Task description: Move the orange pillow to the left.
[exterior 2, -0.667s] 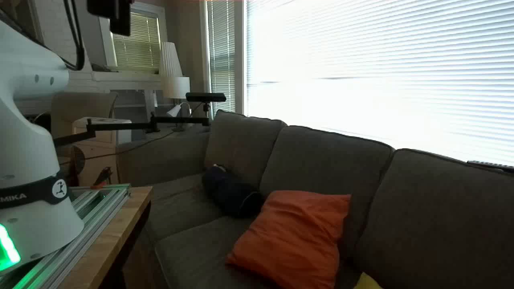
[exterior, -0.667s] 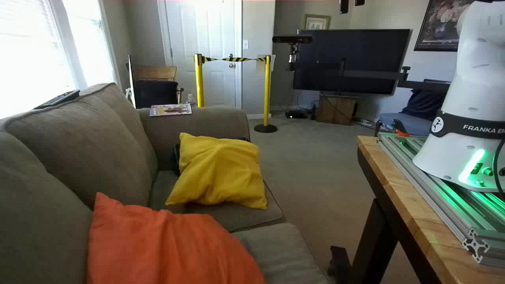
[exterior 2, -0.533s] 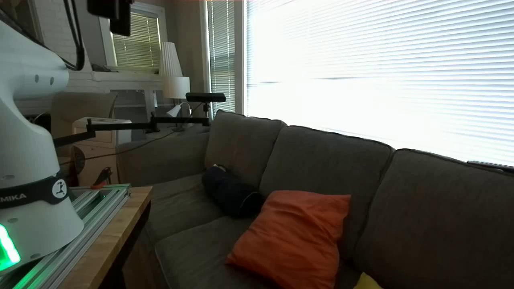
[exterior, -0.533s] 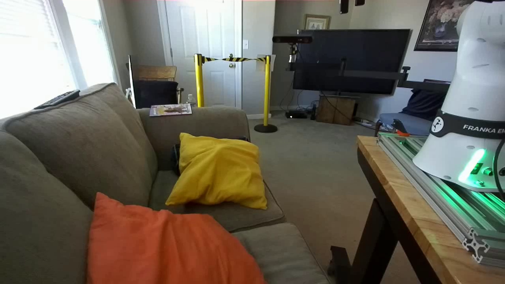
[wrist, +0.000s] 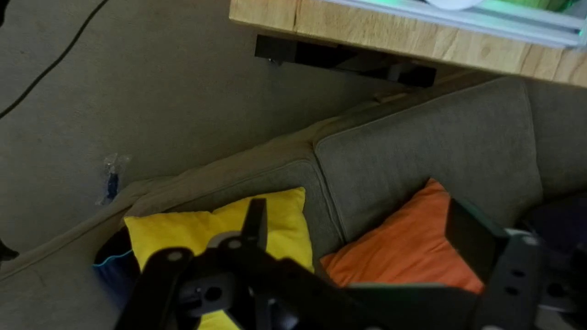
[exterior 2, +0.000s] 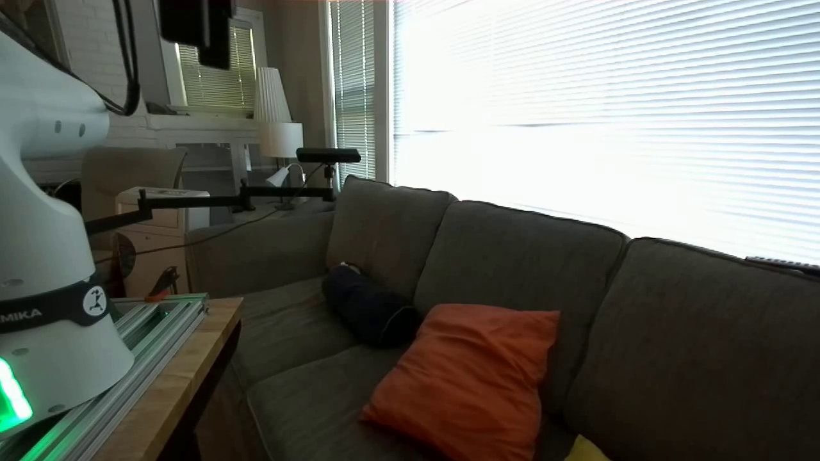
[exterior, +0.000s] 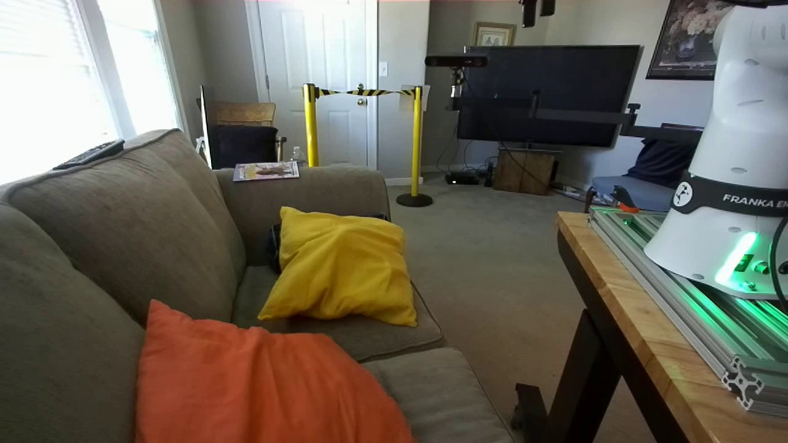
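The orange pillow [exterior: 265,381] lies on the sofa's middle seat in both exterior views [exterior 2: 474,378], leaning toward the backrest. It also shows in the wrist view [wrist: 399,243], partly hidden by the gripper's right finger and body. The smaller yellow pillow [exterior: 345,264] lies on the neighbouring seat; only its corner shows in an exterior view [exterior 2: 585,450]. My gripper [wrist: 362,224] is open with nothing between its fingers, high above the sofa. Its fingertips hang at the top edge in both exterior views [exterior: 537,12] [exterior 2: 214,56], well apart from the pillows.
The grey-brown sofa [exterior 2: 519,256] has a tall backrest along the window. A dark rolled cushion [exterior 2: 368,307] lies beside the orange pillow. The robot stands on a wooden table [exterior: 622,289] facing the sofa. Black arms hold cameras [exterior 2: 328,155] [exterior: 455,61] near the sofa ends.
My gripper has moved slightly down and toward the sofa, leftward in one view and rightward in the other. The pillows have not moved.
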### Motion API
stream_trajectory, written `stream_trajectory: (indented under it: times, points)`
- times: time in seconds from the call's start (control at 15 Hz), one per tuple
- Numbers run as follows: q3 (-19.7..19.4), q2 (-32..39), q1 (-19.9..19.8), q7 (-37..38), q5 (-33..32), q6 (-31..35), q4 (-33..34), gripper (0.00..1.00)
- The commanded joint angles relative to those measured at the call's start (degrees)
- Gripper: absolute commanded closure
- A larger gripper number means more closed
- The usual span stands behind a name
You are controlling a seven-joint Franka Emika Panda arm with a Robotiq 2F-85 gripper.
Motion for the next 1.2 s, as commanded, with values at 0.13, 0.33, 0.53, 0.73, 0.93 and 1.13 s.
stream_trajectory:
  times: [0.13,0.33,0.53,0.73,0.93,1.13]
  points:
    - [-3.2,19.0,2.0,3.6,12.2,17.0,5.0,0.0]
    - [-0.9,25.7,3.1,3.0,19.2,23.7,6.8,0.0]
    - [2.6,30.3,3.1,4.7,22.5,29.3,8.2,0.0]
    - [5.6,33.5,1.7,12.8,21.6,34.3,8.8,0.0]
    - [6.4,32.7,1.4,11.3,21.1,34.1,7.6,0.0]
    - [6.3,33.0,1.1,11.7,21.1,34.1,8.0,0.0]
